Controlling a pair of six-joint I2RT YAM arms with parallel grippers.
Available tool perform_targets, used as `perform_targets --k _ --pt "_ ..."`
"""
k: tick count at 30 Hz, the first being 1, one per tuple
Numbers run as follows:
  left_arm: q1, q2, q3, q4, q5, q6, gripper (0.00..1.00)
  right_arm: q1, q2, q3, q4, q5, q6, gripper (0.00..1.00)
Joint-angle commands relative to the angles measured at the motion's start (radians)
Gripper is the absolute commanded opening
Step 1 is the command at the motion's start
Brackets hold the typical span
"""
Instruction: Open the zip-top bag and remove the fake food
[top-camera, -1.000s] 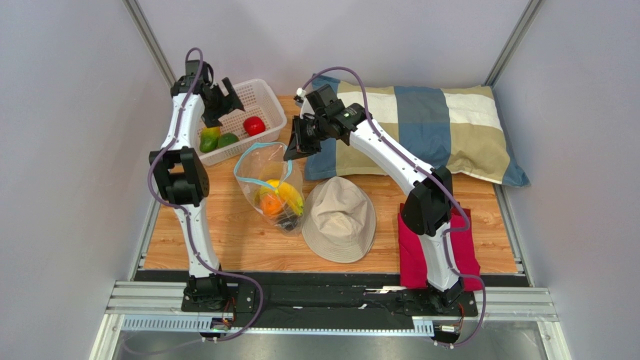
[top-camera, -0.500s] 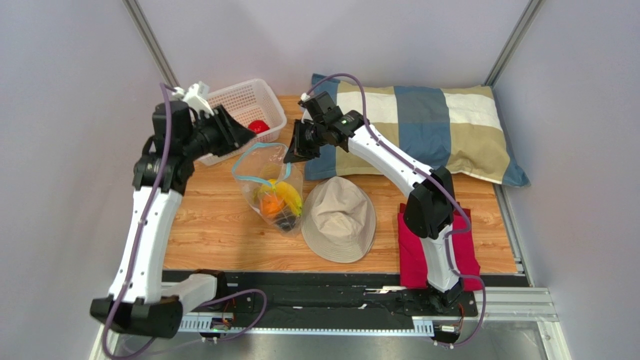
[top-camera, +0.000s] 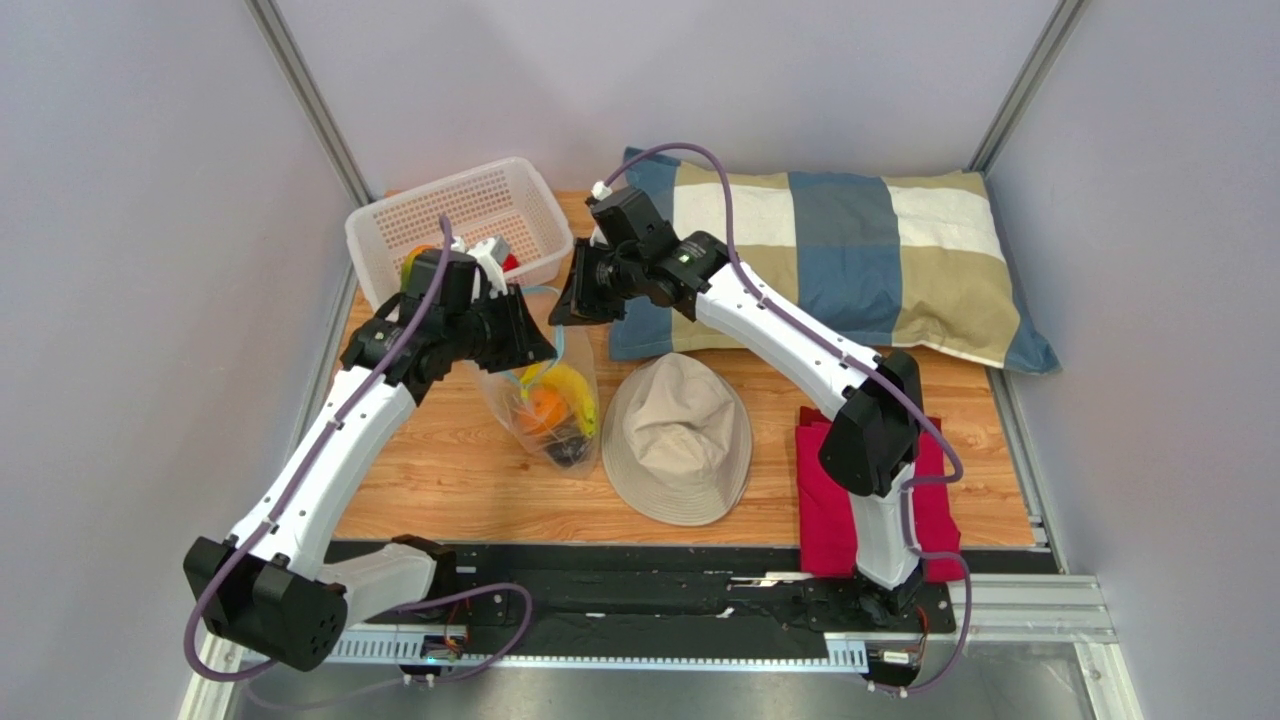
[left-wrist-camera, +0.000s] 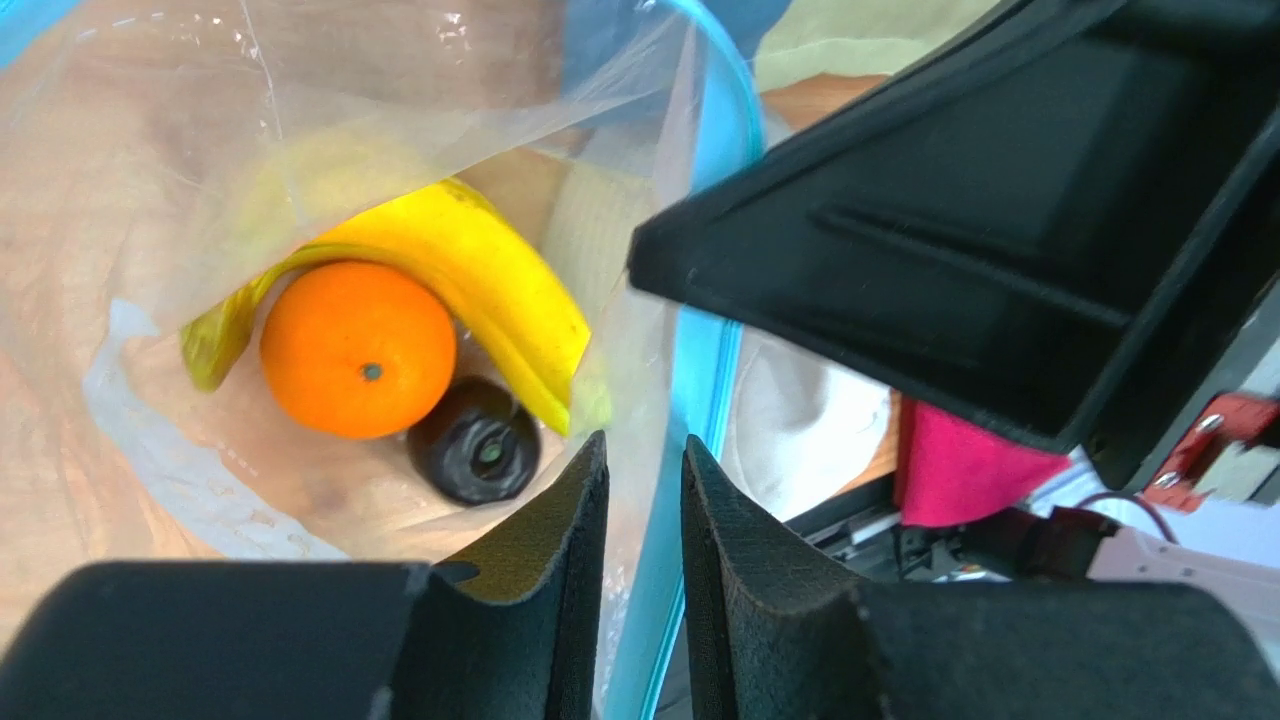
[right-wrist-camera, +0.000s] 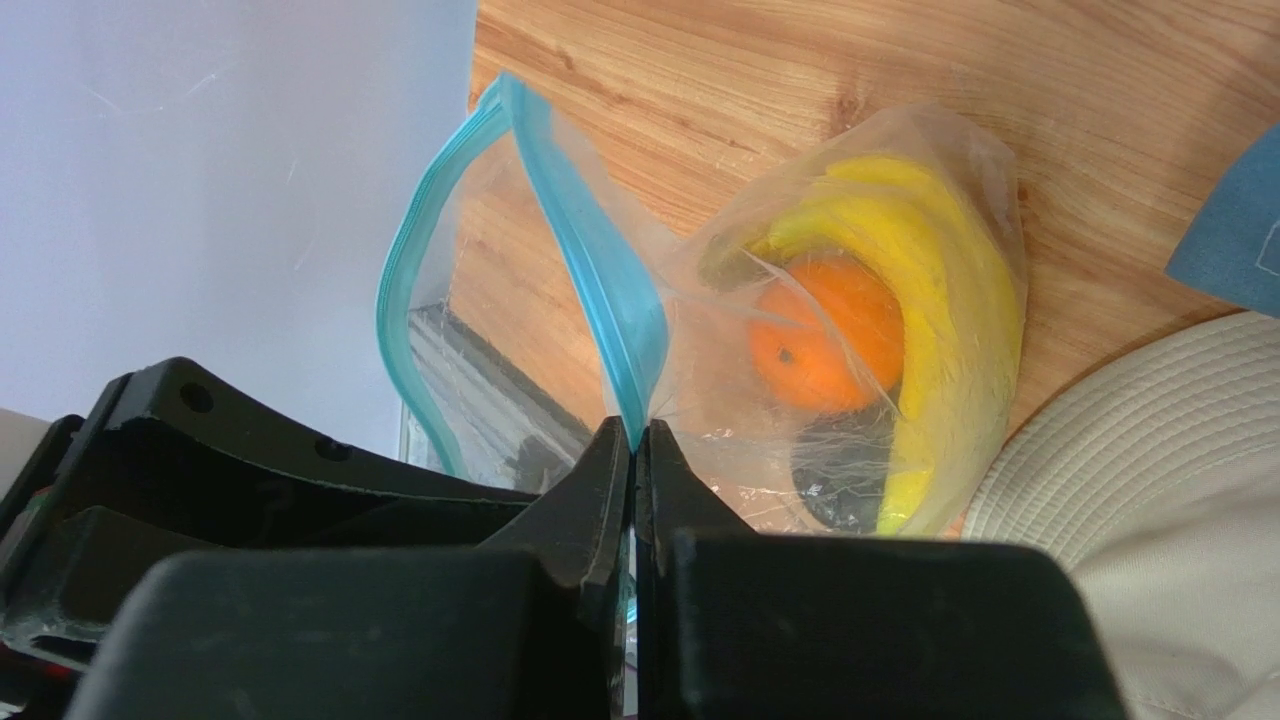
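A: Top view, counts?
B: One zip-top bag (top-camera: 508, 402) on the wood surface (top-camera: 436, 468), between one white basket (top-camera: 451, 215) and one hat (top-camera: 676, 438). One pillow (top-camera: 842, 248), one red cloth (top-camera: 923, 518). Both arms meet at the bag mouth.
A: Left wrist?
B: Fake food (left-wrist-camera: 428, 323) sits inside the bag: one orange (left-wrist-camera: 353, 348), one yellow banana bunch (left-wrist-camera: 481, 293), one dark round piece (left-wrist-camera: 478, 455). Left jaws slightly apart, with the blue zip strip (left-wrist-camera: 706, 360) running through the gap.
A: Right wrist?
B: Right jaws pinched closed on the zip strip. Orange and bananas show through the film.
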Motion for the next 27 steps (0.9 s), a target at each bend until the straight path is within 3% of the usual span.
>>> perform_targets --k 1,11,13,16,19,27 --pt "-0.016 0.008 0.010 -0.015 -0.057 0.049 0.29 -0.010 -0.031 0.000 0.044 -0.011 0.029 0.00" --pt "-0.030 0.045 -0.018 -0.011 -0.171 0.057 0.27 -0.002 -0.079 -0.051 0.091 -0.050 0.066 0.00" --pt "-0.030 0.048 -0.007 -0.013 -0.165 0.054 0.22 -0.001 -0.091 -0.066 0.099 -0.050 0.073 0.00" --pt "-0.031 0.011 -0.012 0.041 -0.099 0.046 0.28 0.004 -0.087 -0.081 0.118 -0.062 0.063 0.00" --pt "-0.030 0.011 -0.018 0.018 -0.125 0.034 0.32 0.004 -0.076 -0.057 0.084 -0.068 0.070 0.00" --pt "-0.031 0.172 -0.119 0.089 -0.056 0.063 0.16 0.015 -0.071 -0.035 0.122 -0.106 0.142 0.00"
